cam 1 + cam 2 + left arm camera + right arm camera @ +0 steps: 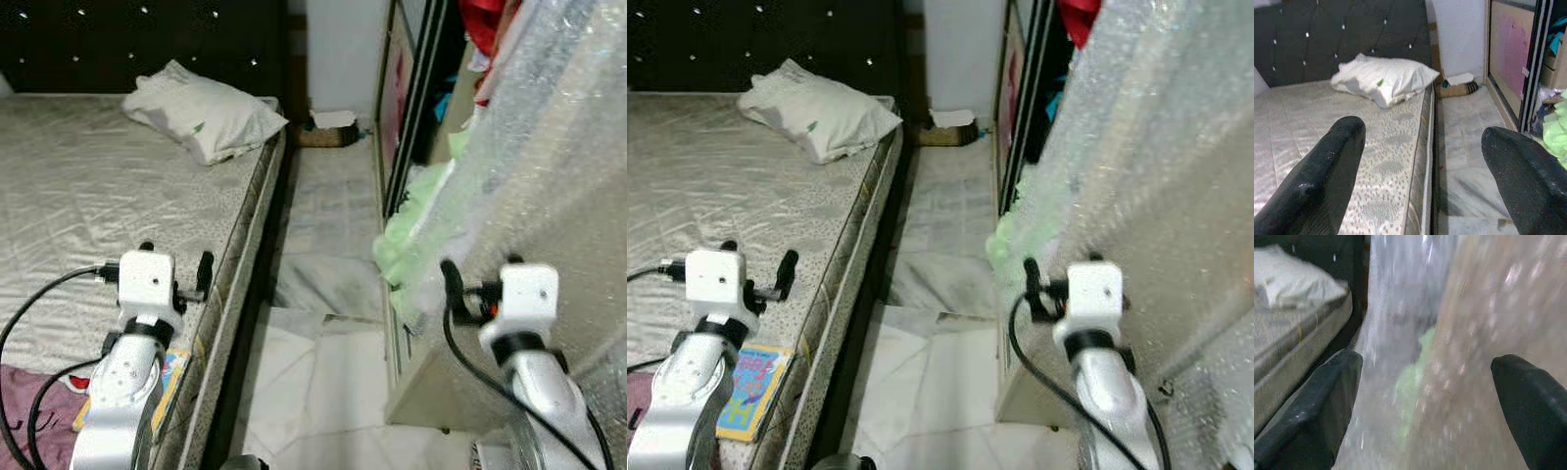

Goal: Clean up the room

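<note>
Two Grippers Hovering Beside an Unmade Room

Both are holding their black fingers wide apart: the left gripper over the quilted grey mattress, the right gripper facing glossy bubble wrap. Crumpled green cloth is spilling from the wardrobe; a plump white pillow is lying against the headboard.

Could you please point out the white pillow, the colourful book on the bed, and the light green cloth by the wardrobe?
white pillow (206,116), left eye view, middle of its top face.
colourful book (751,390), right eye view, centre of its cover.
light green cloth (407,245), left eye view, middle of the bunched fabric.
</note>
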### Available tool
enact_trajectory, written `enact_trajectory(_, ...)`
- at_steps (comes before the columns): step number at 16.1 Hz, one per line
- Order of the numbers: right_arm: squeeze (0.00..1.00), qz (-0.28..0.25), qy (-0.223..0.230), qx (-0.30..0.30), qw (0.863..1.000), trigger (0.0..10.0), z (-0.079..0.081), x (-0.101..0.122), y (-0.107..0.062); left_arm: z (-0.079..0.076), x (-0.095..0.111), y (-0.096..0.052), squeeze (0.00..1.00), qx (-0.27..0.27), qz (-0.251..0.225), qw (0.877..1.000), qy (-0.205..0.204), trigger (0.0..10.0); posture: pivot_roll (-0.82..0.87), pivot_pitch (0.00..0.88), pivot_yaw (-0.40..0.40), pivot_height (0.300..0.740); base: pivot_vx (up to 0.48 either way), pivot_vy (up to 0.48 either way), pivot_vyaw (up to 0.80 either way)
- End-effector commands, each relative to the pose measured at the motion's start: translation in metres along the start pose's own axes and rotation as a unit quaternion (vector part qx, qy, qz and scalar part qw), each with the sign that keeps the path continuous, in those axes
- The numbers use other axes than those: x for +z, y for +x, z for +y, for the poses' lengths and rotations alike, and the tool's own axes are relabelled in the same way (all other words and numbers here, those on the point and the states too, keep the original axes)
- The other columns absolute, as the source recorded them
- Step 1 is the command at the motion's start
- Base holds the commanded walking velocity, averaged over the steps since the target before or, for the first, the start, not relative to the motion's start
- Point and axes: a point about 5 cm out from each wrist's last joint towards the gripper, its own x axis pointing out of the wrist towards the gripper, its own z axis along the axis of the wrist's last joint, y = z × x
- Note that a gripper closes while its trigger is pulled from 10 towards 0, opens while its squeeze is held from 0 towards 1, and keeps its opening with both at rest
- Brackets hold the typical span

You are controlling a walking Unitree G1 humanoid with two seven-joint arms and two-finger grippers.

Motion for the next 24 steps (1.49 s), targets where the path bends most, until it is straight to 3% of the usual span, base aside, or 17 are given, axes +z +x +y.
enact_trajectory(1, 0.00, -0.002, -0.015, -0.001, 1.000, 10.0, -0.005, 0.004, -0.007, 0.000, 0.005, -0.004, 0.00, -0.006, -0.005, 1.000, 0.002, 10.0, -0.02, 0.000, 0.016, 0.740, 0.000, 0.000, 0.00)
enact_trajectory(3, 0.00, 0.047, -0.057, -0.007, 0.997, 10.0, -0.020, -0.015, -0.032, -0.002, 0.001, -0.008, 0.00, -0.009, 0.003, 1.000, 0.003, 10.0, -0.04, 0.000, 0.017, 0.740, 0.000, 0.000, 0.00)
enact_trajectory(6, 0.00, 0.201, -0.025, -0.067, 0.977, 10.0, -0.041, -0.082, -0.055, -0.006, 0.004, 0.001, 0.00, -0.016, -0.003, 1.000, 0.000, 10.0, -0.05, 0.000, 0.020, 0.740, 0.000, 0.000, 0.00)
enact_trajectory(7, 0.00, 0.263, -0.003, -0.093, 0.960, 10.0, -0.047, -0.112, -0.066, -0.007, 0.007, 0.005, 0.00, -0.016, -0.008, 1.000, 0.000, 10.0, -0.04, 0.000, 0.022, 0.740, 0.000, 0.000, 0.00)
enact_trajectory(8, 0.00, 0.270, 0.001, -0.096, 0.958, 10.0, -0.047, -0.115, -0.067, -0.007, 0.008, 0.006, 0.00, -0.015, -0.009, 1.000, 0.000, 10.0, -0.04, 0.000, 0.022, 0.740, 0.000, 0.000, 0.00)
enact_trajectory(9, 0.00, 0.340, -0.006, -0.078, 0.937, 10.0, -0.045, -0.149, -0.077, -0.004, 0.011, 0.011, 0.00, -0.005, -0.017, 1.000, -0.003, 10.0, -0.04, 0.000, 0.019, 0.740, 0.000, 0.000, 0.00)
enact_trajectory(11, 0.00, 0.408, -0.021, -0.074, 0.910, 10.0, -0.049, -0.183, -0.084, -0.007, 0.013, 0.014, 0.00, -0.006, -0.022, 1.000, -0.004, 10.0, -0.04, 0.000, 0.015, 0.740, 0.000, 0.000, 0.00)
enact_trajectory(17, 0.00, 0.427, -0.064, -0.026, 0.901, 10.0, -0.060, -0.200, -0.050, -0.008, 0.014, 0.018, 0.00, -0.006, -0.024, 1.000, -0.004, 10.0, -0.01, 0.000, 0.015, 0.740, 0.000, 0.000, 0.65)
enact_trajectory(24, 0.00, 0.452, -0.088, 0.034, 0.887, 10.0, -0.051, -0.208, -0.051, -0.008, 0.013, 0.020, 0.00, -0.010, -0.022, 1.000, 0.001, 10.0, 0.00, 0.000, 0.019, 0.740, 0.000, 0.000, 0.78)
